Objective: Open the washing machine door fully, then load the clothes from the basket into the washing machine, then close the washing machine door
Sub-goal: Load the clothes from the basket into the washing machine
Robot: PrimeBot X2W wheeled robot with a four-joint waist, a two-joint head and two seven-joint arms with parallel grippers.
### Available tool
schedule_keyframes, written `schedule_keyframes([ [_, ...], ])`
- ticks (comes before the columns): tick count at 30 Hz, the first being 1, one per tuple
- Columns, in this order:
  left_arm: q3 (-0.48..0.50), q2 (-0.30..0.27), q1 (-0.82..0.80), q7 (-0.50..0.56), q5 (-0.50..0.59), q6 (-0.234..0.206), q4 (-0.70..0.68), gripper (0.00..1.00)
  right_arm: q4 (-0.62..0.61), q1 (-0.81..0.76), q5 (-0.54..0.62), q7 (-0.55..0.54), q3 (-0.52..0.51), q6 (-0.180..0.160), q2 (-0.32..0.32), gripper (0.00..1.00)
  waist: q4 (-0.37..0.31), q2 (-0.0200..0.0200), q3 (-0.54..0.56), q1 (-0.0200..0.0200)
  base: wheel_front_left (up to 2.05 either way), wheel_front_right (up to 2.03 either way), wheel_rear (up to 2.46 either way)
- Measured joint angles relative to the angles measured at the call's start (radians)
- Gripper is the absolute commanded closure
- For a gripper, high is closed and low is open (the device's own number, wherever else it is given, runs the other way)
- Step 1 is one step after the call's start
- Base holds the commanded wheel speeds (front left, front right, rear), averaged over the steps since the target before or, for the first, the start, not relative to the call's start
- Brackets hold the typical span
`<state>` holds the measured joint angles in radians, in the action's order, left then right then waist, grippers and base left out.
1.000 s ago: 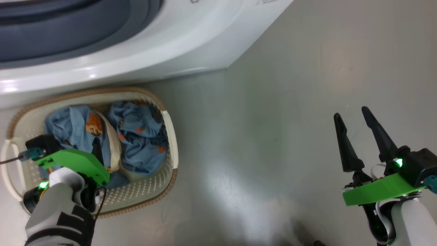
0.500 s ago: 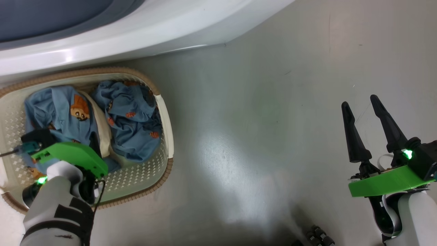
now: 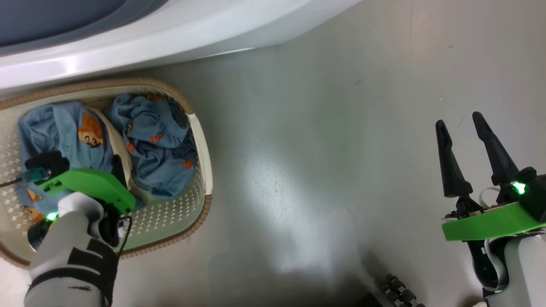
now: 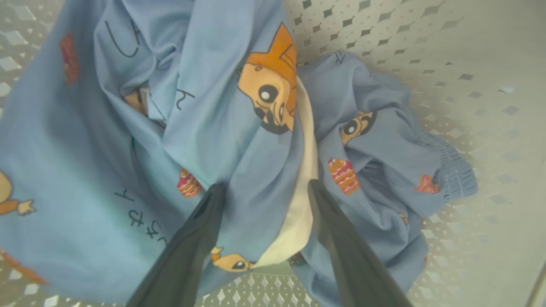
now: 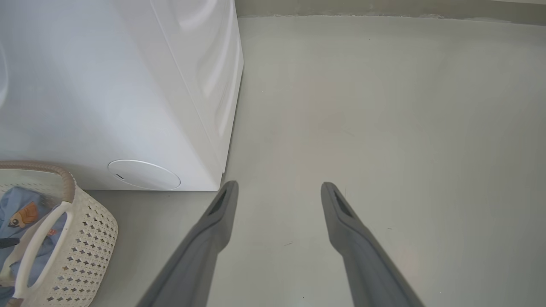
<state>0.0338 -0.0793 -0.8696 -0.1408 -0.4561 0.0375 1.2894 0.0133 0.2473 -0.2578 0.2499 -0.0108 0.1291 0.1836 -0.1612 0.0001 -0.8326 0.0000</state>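
Green mounts (image 3: 91, 187), black fingers (image 3: 450, 170), maybe cable (image 3: 125, 243).

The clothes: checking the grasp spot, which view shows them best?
Left wrist view: the clothes lie close up, a fold inside the open left hand. Head view: partly behind the left arm. Right wrist view: a corner.

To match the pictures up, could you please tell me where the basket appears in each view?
Head view: the basket lies at the left, below the washing machine.
Left wrist view: the basket shows as perforated wall, upper right.
Right wrist view: the basket sits in the lower left corner.
Shared landmark: the clothes, bear-printed, inside it.
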Motion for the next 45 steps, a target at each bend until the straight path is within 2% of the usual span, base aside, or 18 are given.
schedule_keyframes([
  [21,-0.03,0.001,-0.032,0.0,-0.009,-0.028,0.003,0.01,-0.018,0.002,0.0,0.006,-0.021,0.0,0.007,0.0,0.011,-0.0001,-0.042,0.0,0.0,0.0,0.0],
  [23,-0.036,0.001,-0.032,0.0,-0.009,-0.029,0.003,0.24,-0.018,0.002,0.0,0.007,-0.024,0.0,0.007,0.0,0.011,0.0,-0.043,0.0001,0.0,0.0,0.0],
  [24,-0.039,0.001,-0.032,0.0,-0.009,-0.028,0.003,0.46,-0.018,0.002,0.0,0.007,-0.026,0.0,0.007,0.0,0.011,0.0,-0.043,0.0,0.0,0.0,0.0],
  [25,-0.041,0.001,-0.032,-0.002,-0.009,-0.028,0.003,0.53,-0.018,0.002,0.0,0.007,-0.028,0.0,0.008,0.0,0.01,0.0,-0.043,0.0,0.0,0.0,0.0],
  [30,-0.05,0.003,-0.032,-0.01,-0.009,-0.028,0.003,0.7,-0.018,0.002,0.0,0.007,-0.033,0.0,0.009,0.0,0.01,-0.0001,-0.041,0.0,0.0,0.0,0.0],
  [32,-0.054,0.005,-0.032,-0.011,-0.009,-0.028,0.003,0.84,-0.018,0.002,0.0,0.007,-0.034,0.0,0.009,0.0,0.011,0.0,-0.038,0.0,0.0,0.0,0.0],
  [33,-0.056,0.006,-0.032,-0.016,-0.009,-0.028,0.003,1.0,-0.018,0.002,0.0,0.007,-0.035,0.0,0.009,0.0,0.011,0.0,-0.037,0.0,0.0,0.0,0.0],
  [41,-0.072,0.012,-0.029,-0.032,-0.008,-0.027,0.003,1.0,-0.016,0.002,0.0,0.007,-0.035,0.0,0.011,0.0,0.017,-0.0001,-0.02,0.0,0.0,0.0,0.0],
  [45,-0.078,0.012,-0.012,-0.058,-0.008,-0.013,0.003,1.0,-0.011,0.002,0.0,0.007,-0.033,0.0,0.011,0.0,0.02,0.0,-0.001,0.0,0.0,0.0,0.0],
])
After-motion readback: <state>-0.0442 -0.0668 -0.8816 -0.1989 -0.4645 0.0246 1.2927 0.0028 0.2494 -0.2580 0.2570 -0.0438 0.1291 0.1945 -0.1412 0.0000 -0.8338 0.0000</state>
